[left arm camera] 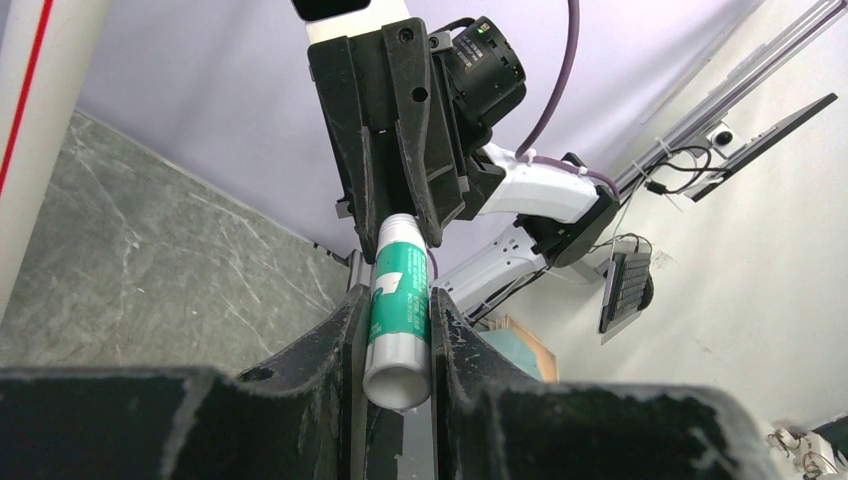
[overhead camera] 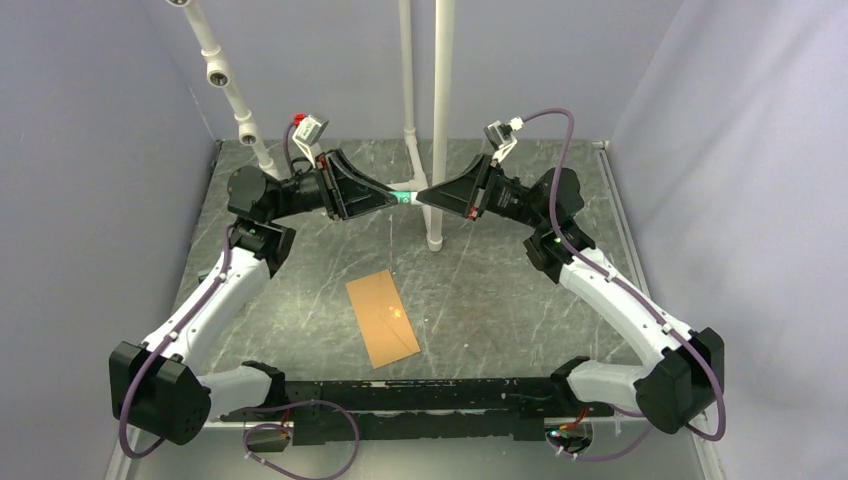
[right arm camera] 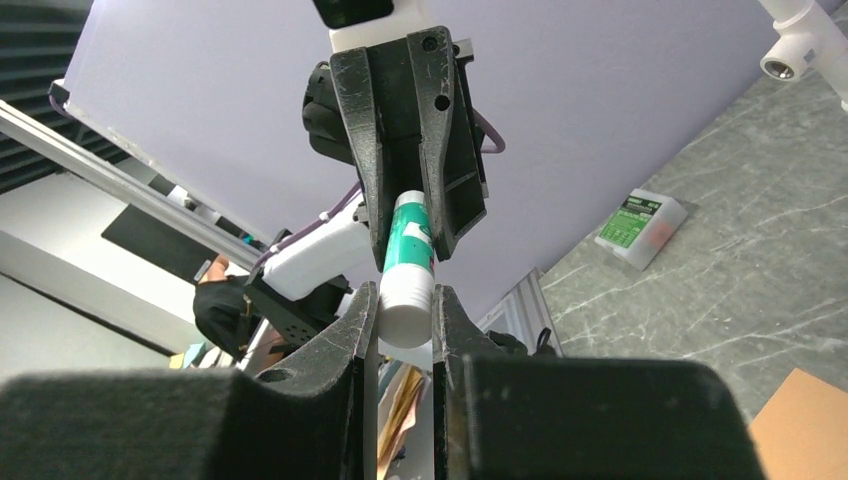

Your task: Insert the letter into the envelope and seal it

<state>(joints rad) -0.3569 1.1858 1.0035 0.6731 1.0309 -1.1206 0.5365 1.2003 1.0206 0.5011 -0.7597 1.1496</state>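
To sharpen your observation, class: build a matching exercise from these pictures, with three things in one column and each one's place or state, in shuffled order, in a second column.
Things:
1. glue stick
2. envelope
3. white pipe

Places or states:
A. lies flat on the table
B. stands upright at the back
C. clamped in the air between the left gripper and right gripper

Pairs: 1-C, 2-A, 3-B.

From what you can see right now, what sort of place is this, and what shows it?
Probably a robotics lab work cell: left arm and right arm bolted at the edge of a table, plain panels around it, white pipe framing overhead.
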